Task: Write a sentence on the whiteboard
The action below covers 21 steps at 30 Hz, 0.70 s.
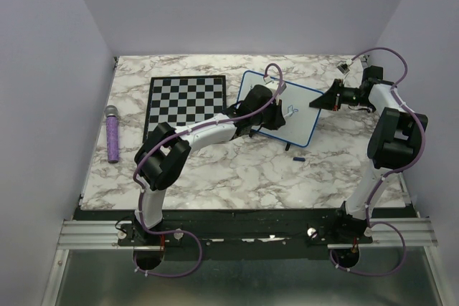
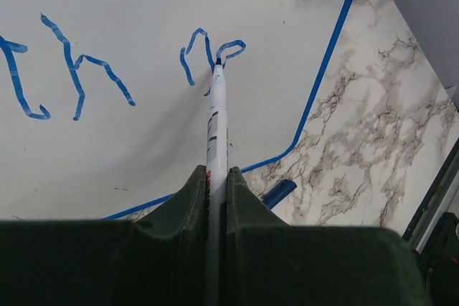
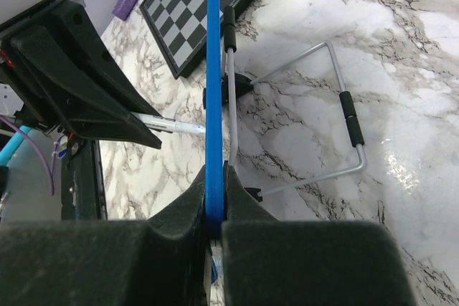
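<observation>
The whiteboard [image 1: 303,121], blue-framed, stands tilted at the middle of the table. My left gripper [image 1: 272,104] is shut on a white marker [image 2: 217,123], whose tip touches the board [image 2: 143,5] at a freshly drawn blue loop. Part of the sentence [image 2: 72,69] shows in blue strokes to the tip's left, and two more letters sit at the tip. My right gripper [image 1: 320,102] is shut on the board's right edge. The right wrist view shows that blue frame [image 3: 213,69] edge-on between the right gripper's [image 3: 215,177] jaws.
A checkered chessboard [image 1: 185,99] lies left of the whiteboard. A purple microphone-like object [image 1: 112,134] lies at the far left. The blue marker cap [image 1: 299,158] rests on the marble in front of the board. A wire stand [image 3: 301,120] props the board from behind.
</observation>
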### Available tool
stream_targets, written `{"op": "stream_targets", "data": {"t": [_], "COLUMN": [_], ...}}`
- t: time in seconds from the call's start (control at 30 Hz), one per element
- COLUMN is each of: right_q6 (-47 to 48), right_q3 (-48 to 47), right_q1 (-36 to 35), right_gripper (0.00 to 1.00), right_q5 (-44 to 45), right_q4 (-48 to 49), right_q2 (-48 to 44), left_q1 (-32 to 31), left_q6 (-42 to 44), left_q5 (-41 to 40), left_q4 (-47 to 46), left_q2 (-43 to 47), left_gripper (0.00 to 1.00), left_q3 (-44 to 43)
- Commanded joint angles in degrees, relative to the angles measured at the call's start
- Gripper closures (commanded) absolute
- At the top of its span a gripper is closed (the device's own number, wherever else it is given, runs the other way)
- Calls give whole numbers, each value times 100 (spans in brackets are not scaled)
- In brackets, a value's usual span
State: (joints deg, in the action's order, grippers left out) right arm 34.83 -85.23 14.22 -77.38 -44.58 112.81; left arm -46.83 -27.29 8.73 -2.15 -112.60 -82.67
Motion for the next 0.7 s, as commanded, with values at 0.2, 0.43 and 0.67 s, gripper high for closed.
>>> {"op": "stream_targets", "data": {"t": [0.2,0.43,0.67], "right_q6": [270,270,270], "right_q3": [-169,-178,-169], "right_q1": [-59,-77,-86], "right_gripper": [99,100,99], "right_q5": [180,189,189], "right_q4": [28,28,28], "right_q2": [-128,-128,-137], "left_q1": [7,-28,-46], "left_q6": [4,4,22], "left_q5": [50,129,234], "left_q4": [356,347,330], "left_q2": [-52,-43,-87], "left_gripper": [100,100,100], "left_q3": [155,164,24]}}
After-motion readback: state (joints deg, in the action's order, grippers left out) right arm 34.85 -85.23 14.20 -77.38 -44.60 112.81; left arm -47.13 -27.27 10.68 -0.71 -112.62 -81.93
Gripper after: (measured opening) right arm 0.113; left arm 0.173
